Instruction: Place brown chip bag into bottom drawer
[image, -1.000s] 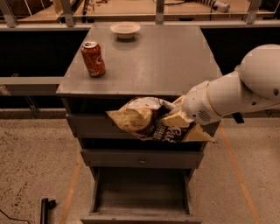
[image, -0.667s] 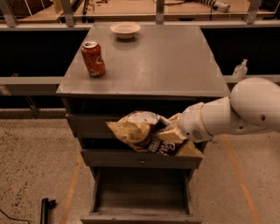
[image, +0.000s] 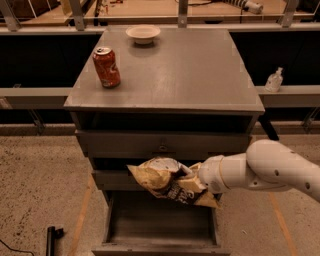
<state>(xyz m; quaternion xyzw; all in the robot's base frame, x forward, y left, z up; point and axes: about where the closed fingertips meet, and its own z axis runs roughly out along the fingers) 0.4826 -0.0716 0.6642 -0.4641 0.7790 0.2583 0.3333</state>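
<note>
The brown chip bag (image: 167, 182) is crinkled dark brown foil with pale yellow-cream ends. It hangs in front of the cabinet, just above the open bottom drawer (image: 160, 225). My gripper (image: 192, 181) reaches in from the right on a white arm and is shut on the bag's right part. The bag hides most of the fingers. The drawer is pulled out and its inside shows dark and bare.
A grey cabinet top (image: 190, 75) holds an orange-red soda can (image: 106, 67) at the left and a white bowl (image: 143, 33) at the back. A small clear bottle (image: 274, 80) stands on a ledge at the right. A dark object (image: 51, 239) lies on the floor at the left.
My gripper and the chip bag have moved down, from level with the upper drawers to just above the open bottom drawer. The arm has dropped lower too.
</note>
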